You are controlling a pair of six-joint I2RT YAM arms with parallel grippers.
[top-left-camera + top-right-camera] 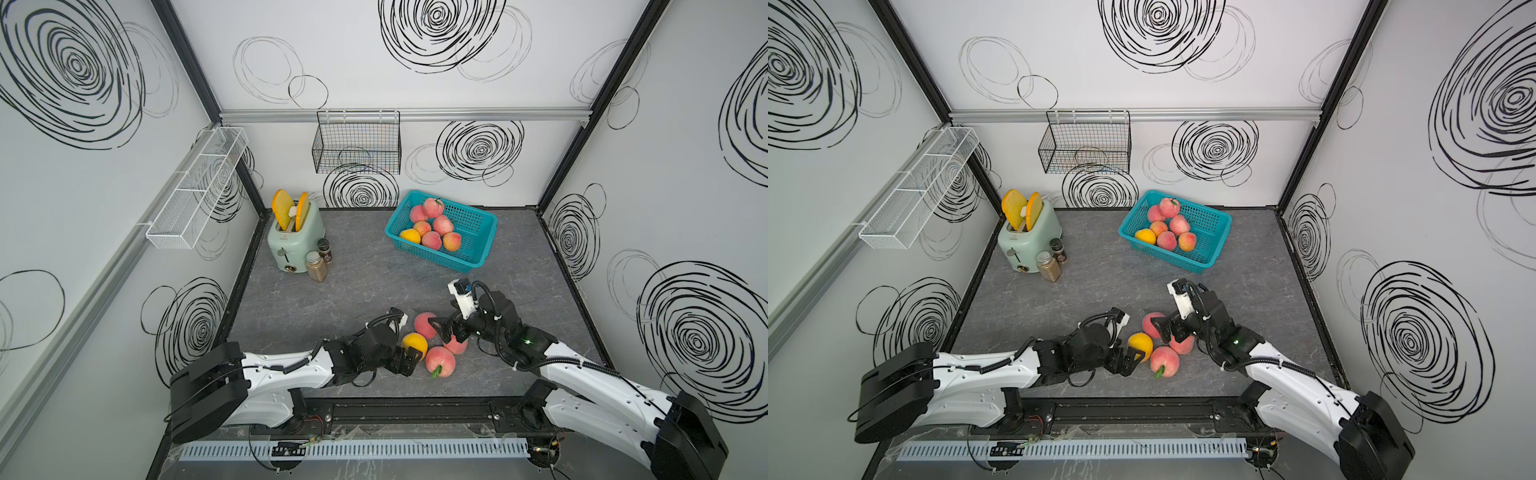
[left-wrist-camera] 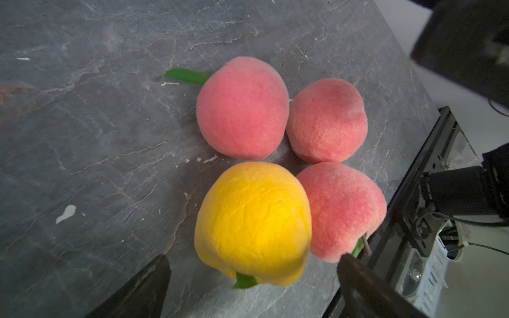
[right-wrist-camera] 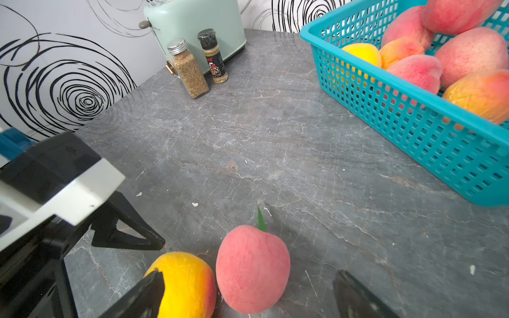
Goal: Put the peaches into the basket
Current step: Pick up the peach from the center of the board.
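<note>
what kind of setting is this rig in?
Probably a mock kitchen inside a lab enclosure: mint toaster, spice jars, hanging black wire basket, swirl-printed panel walls.

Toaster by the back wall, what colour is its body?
The toaster is pale mint green, shown whole in a top view.

We note a grey, marble-veined tabletop (image 1: 353,291) with a few white flecks on it. The turquoise basket (image 1: 478,235) sits on it toward the back, skewed to the edges. Left of the basket, well apart: a mint-green toaster (image 1: 291,243), with two spice jars (image 1: 316,266) upright on its basket-facing side. In front of the basket, well apart, we count one yellow peach (image 1: 414,345) and three pink peaches (image 1: 440,361), bunched close together.
</note>
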